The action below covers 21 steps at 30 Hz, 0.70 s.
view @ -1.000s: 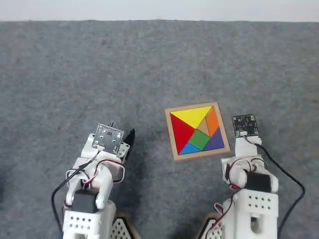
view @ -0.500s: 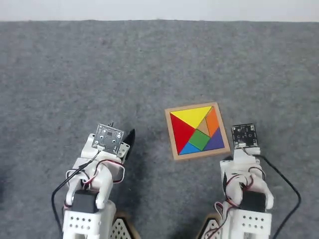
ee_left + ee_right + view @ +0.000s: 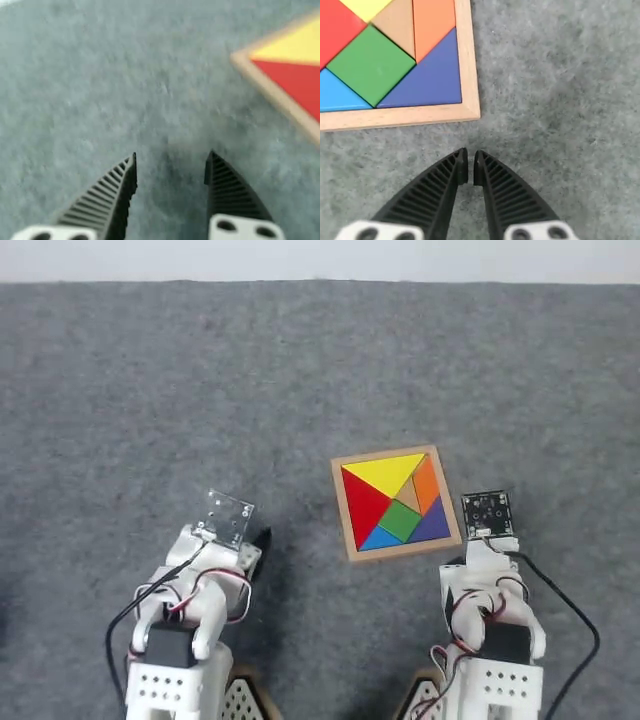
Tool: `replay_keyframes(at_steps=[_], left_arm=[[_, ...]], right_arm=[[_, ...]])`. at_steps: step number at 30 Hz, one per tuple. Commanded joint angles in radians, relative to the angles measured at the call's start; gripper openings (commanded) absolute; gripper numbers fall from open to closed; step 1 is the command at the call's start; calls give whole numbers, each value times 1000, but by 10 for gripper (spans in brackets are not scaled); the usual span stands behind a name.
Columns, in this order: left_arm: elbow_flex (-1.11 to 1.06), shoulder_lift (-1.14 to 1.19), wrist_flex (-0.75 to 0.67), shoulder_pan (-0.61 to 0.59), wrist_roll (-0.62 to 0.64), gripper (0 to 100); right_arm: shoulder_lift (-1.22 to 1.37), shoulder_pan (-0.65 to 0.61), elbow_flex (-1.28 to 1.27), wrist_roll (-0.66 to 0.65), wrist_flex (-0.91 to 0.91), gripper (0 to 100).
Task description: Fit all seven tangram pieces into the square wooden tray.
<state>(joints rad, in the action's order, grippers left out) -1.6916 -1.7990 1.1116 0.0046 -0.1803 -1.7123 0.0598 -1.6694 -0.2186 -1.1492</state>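
The square wooden tray (image 3: 347,519) lies right of centre on the grey felt, filled edge to edge with the coloured tangram pieces: yellow (image 3: 384,473), red (image 3: 362,502), orange (image 3: 427,483), tan (image 3: 407,494), green (image 3: 400,520), blue (image 3: 381,538) and purple (image 3: 432,523). My right gripper (image 3: 470,162) hovers over bare felt just off the tray's near right corner (image 3: 470,111), its black fingers almost touching and holding nothing. My left gripper (image 3: 170,167) is open over bare felt, well to the left of the tray's corner (image 3: 239,56).
Grey felt covers the whole table, with wide free room behind and to the left of the tray. Both arm bases (image 3: 170,670) (image 3: 497,660) stand at the near edge. A pale wall strip runs along the far edge.
The right arm has drawn back toward its base, away from the tray's right side. The left arm has lowered slightly in the last half second.
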Motion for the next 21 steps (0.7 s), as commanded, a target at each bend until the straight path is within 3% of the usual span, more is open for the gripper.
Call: replay_keyframes(at_steps=[1, 21], left_arm=[[8, -18, 81, -5, 2, 207], [8, -18, 89, -5, 5, 207]], right_arm=[[2, 4, -18, 6, -4, 39], [2, 4, -18, 6, -4, 39]])
